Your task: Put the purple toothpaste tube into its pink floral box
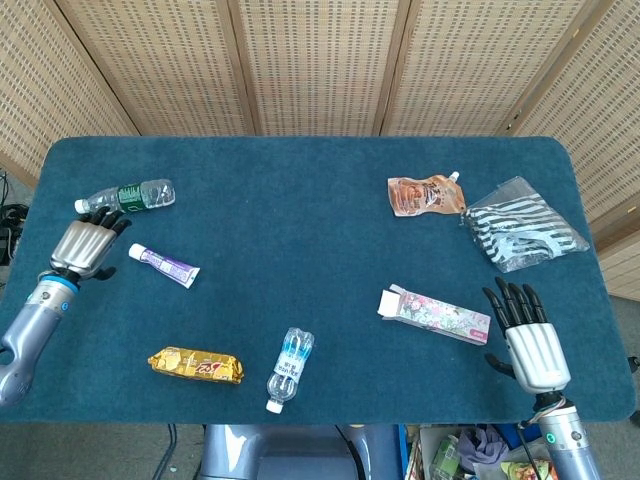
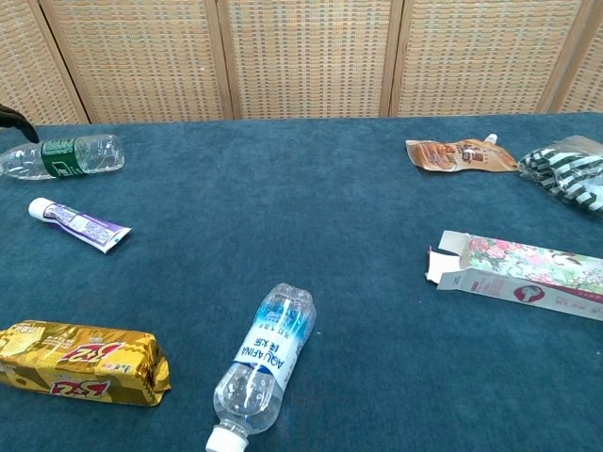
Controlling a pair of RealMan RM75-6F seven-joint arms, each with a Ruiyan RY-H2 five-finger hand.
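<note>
The purple toothpaste tube [image 1: 164, 265] [image 2: 79, 224] lies flat on the left side of the blue table, white cap pointing left. My left hand [image 1: 85, 246] hovers just left of the tube's cap, fingers apart and holding nothing; only a dark fingertip [image 2: 17, 121] shows in the chest view. The pink floral box [image 1: 435, 314] [image 2: 521, 274] lies on the right side with its open flap end facing left. My right hand [image 1: 528, 336] is open beside the box's right end, palm down, empty.
A green-label water bottle [image 1: 126, 196] lies just behind my left hand. A gold snack pack [image 1: 196, 365] and a clear water bottle [image 1: 290, 368] lie near the front edge. A brown pouch [image 1: 426, 195] and a striped bag [image 1: 522, 225] sit at the back right.
</note>
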